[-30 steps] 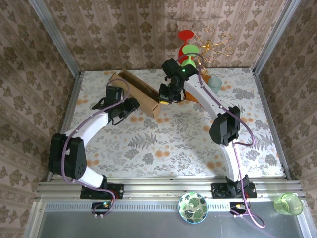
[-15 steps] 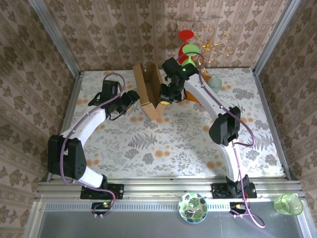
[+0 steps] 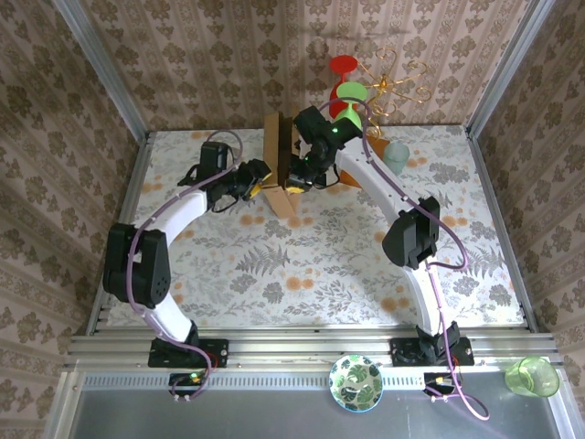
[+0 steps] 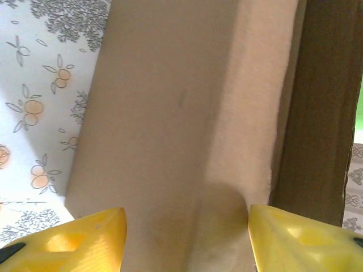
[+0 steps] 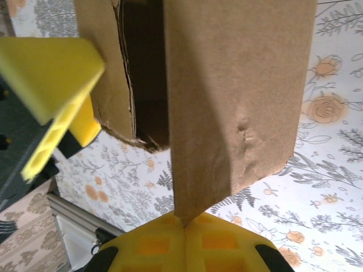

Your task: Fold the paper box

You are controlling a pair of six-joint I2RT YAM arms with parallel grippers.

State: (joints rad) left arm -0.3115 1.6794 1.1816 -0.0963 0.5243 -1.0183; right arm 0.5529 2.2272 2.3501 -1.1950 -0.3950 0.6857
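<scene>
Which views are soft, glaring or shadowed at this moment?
Left wrist: the paper box is soft, too close to focus, and the table beside it glares white. Right wrist: crisp cardboard grain, the box's interior in deep shadow. Top external: evenly lit and sharp.

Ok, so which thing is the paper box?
Find the flowery table and look near its back edge. The paper box stands up between the left hand and right hand. It is plain brown cardboard, unlike the red glass and green glass behind.
</scene>
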